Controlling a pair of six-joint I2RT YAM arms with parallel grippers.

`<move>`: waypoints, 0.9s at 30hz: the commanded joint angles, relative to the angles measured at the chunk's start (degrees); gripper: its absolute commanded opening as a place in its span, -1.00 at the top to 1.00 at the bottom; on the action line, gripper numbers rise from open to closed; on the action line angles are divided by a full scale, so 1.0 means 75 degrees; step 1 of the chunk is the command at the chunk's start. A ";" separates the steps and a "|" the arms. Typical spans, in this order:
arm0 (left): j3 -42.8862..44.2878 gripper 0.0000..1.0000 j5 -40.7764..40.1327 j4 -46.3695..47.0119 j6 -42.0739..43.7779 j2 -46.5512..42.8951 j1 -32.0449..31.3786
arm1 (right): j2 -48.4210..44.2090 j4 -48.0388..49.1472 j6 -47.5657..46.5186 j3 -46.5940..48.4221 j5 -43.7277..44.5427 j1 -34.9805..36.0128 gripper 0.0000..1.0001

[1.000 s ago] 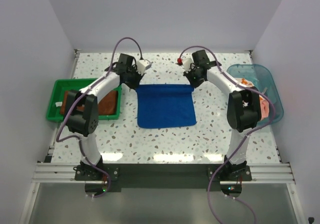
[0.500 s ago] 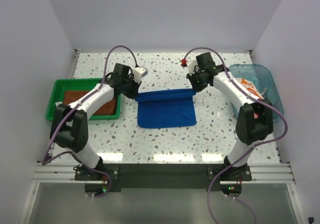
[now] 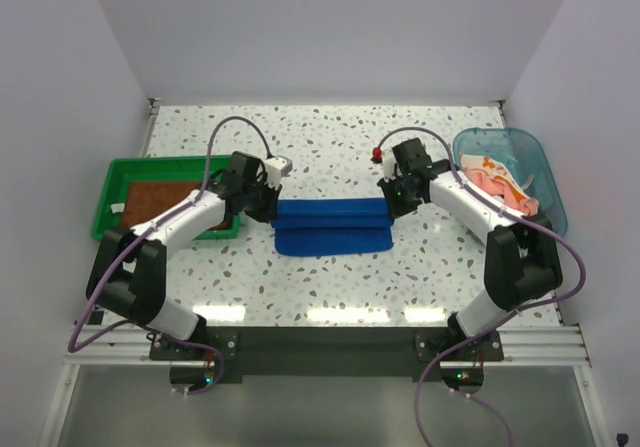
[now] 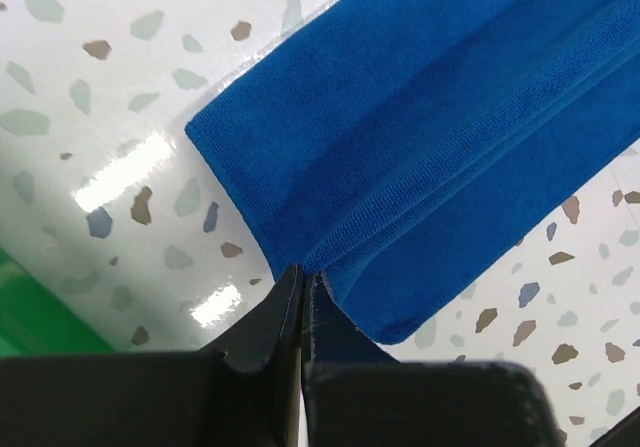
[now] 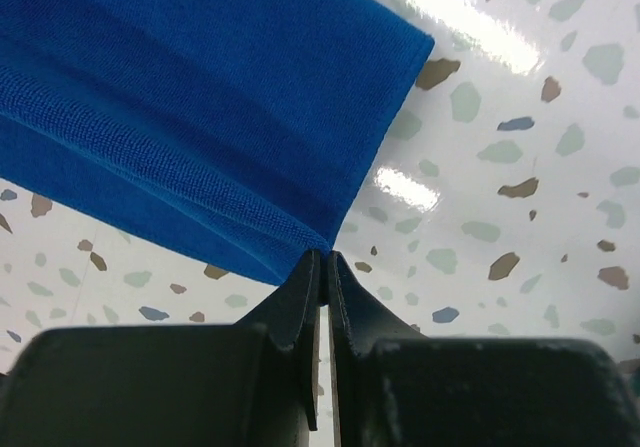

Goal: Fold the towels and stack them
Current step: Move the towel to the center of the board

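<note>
A royal blue towel (image 3: 332,226) lies on the table's middle, its far half carried back over its near half. My left gripper (image 3: 270,207) is shut on the towel's left corner (image 4: 310,267). My right gripper (image 3: 395,203) is shut on its right corner (image 5: 325,250). A rust-brown towel (image 3: 160,199) lies flat in the green tray (image 3: 110,197) at the left. A pink towel (image 3: 497,181) and an orange patterned towel (image 3: 490,163) lie bunched in the clear blue tub (image 3: 535,157) at the right.
The speckled white table (image 3: 340,137) runs to the back wall. Purple cables loop above both arms. The tray stands close by my left arm's elbow, and the tub sits just right of my right forearm.
Both grippers have come toward the near edge with the blue towel's far corners, laying the far half over the near half. The arms have drawn back.
</note>
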 commanded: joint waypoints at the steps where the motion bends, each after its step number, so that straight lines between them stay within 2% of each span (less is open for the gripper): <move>1: -0.0334 1.00 -0.0225 0.0372 -0.0489 -0.0271 -0.0093 | -0.0411 0.0395 0.0575 -0.0402 0.0237 -0.0048 1.00; 15: -0.1119 1.00 -0.0191 0.0912 -0.0806 -0.0377 -0.0233 | -0.0305 0.0900 0.0668 -0.0836 0.0402 -0.0048 1.00; 27: -0.0815 1.00 -0.0554 0.0467 -0.0853 -0.0834 -0.0327 | -0.0715 0.0724 0.0903 -0.0625 0.0507 -0.0037 1.00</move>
